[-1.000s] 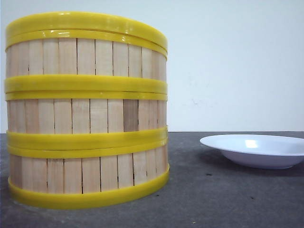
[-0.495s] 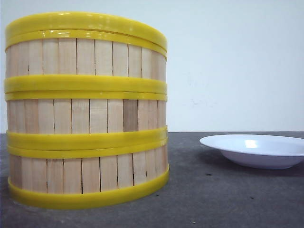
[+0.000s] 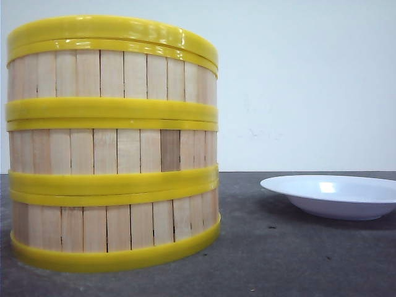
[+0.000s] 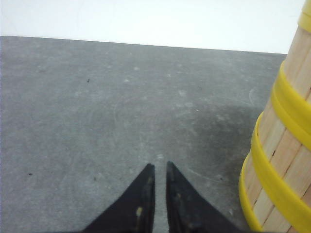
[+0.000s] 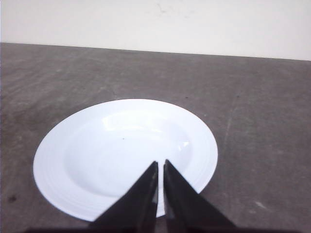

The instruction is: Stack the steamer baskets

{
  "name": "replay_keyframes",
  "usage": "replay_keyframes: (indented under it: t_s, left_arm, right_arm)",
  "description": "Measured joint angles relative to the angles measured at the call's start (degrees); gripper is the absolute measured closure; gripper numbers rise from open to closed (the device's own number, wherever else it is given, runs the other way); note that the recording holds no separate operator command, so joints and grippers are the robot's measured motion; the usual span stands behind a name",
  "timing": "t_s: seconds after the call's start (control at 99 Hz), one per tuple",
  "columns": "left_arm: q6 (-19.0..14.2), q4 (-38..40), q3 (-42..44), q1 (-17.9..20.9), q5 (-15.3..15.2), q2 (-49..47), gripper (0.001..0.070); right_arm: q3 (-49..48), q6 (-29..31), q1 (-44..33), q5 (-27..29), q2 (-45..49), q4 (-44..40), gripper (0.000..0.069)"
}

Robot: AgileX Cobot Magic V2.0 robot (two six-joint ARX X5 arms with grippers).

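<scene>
Three steamer baskets (image 3: 111, 142) stand one on another as a single upright stack at the left of the front view, pale wooden slats between yellow rims. The stack's wall (image 4: 284, 160) also shows at the edge of the left wrist view. My left gripper (image 4: 160, 166) is shut and holds nothing, hanging over bare table beside the stack and apart from it. My right gripper (image 5: 161, 163) is shut and empty too, poised above the plate. Neither gripper shows in the front view.
A white shallow plate (image 3: 331, 195) lies on the dark grey table (image 3: 278, 260) to the right of the stack; it also fills the right wrist view, white plate (image 5: 77, 160). A pale wall stands behind the table.
</scene>
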Motion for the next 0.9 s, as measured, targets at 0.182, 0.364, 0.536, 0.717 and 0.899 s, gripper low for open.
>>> replay_keyframes:
  t_s: [0.182, 0.364, 0.536, 0.717, 0.899]
  left_arm:
    - [0.0, 0.07, 0.0, 0.0, 0.0, 0.0, 0.0695]
    - [0.0, 0.04, 0.0, 0.0, 0.0, 0.0, 0.0695]
    - [0.0, 0.04, 0.0, 0.0, 0.0, 0.0, 0.0695]
    - [0.0, 0.02, 0.0, 0.0, 0.0, 0.0, 0.0695]
    - [0.0, 0.04, 0.0, 0.0, 0.0, 0.0, 0.0695]
  right_arm:
    - [-0.87, 0.0, 0.02, -0.13, -1.01, 1.11, 0.0677]
    - [-0.87, -0.02, 0.0, -0.02, -1.01, -2.32, 0.0677]
    - [-0.85, -0.02, 0.0, 1.42, -1.01, -2.54, 0.0677]
    - [-0.85, -0.02, 0.0, 1.4, -1.01, -2.45, 0.0677]
    - [-0.85, -0.02, 0.0, 1.4, -1.01, -2.45, 0.0677]
